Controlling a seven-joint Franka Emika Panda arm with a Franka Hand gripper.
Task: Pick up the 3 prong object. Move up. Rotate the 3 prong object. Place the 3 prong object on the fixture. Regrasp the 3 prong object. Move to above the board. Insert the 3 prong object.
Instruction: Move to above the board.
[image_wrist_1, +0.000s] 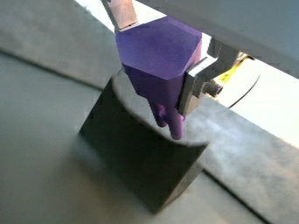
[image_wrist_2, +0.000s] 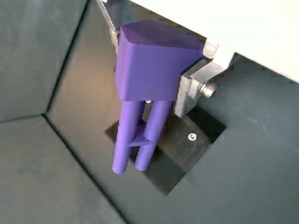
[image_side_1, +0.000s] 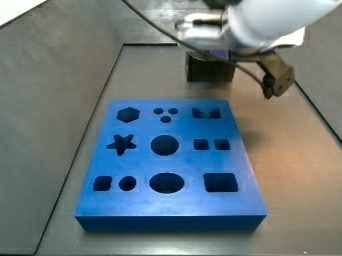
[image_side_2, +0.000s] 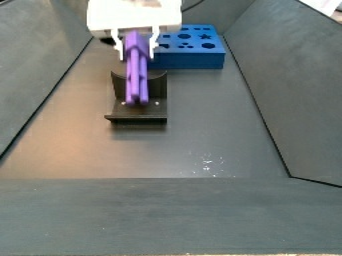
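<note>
From my station, the gripper (image_wrist_2: 158, 66) sat directly over the fixture (image_side_2: 136, 104), its silver finger plates pinching the 3 prong object (image_wrist_2: 146, 83) by the blocky upper end. In both wrist views I could see the piece filling the gap between the plates, so the pincer was clamped on it, not spread.

The wrist views gave me the piece's form: a smooth, matte light-purple plastic body with a faceted, angular head (image_wrist_1: 158, 51) and long slim prongs hanging downward. In a wrist view the prongs reached down over the dark fixture (image_wrist_2: 176, 153), a flat plate with a small bright screw (image_wrist_2: 193, 136); I could not tell whether the tips were touching it.

A side view showed what the wrist cameras could not: the purple piece (image_side_2: 138, 65) hanging upright below the white gripper body (image_side_2: 132, 17), over the fixture's upright, with the blue board (image_side_2: 194, 47) beyond it toward one o'clock. In that view the fixture's base plate read as a dark square on the grey floor.

In a side view the board (image_side_1: 167, 160) lay fully exposed, a flat glossy blue block with star, round, square and oval cut-outs. The gripper (image_side_1: 214, 45) stood at twelve o'clock from it, well apart, largely hiding the purple piece.
</note>
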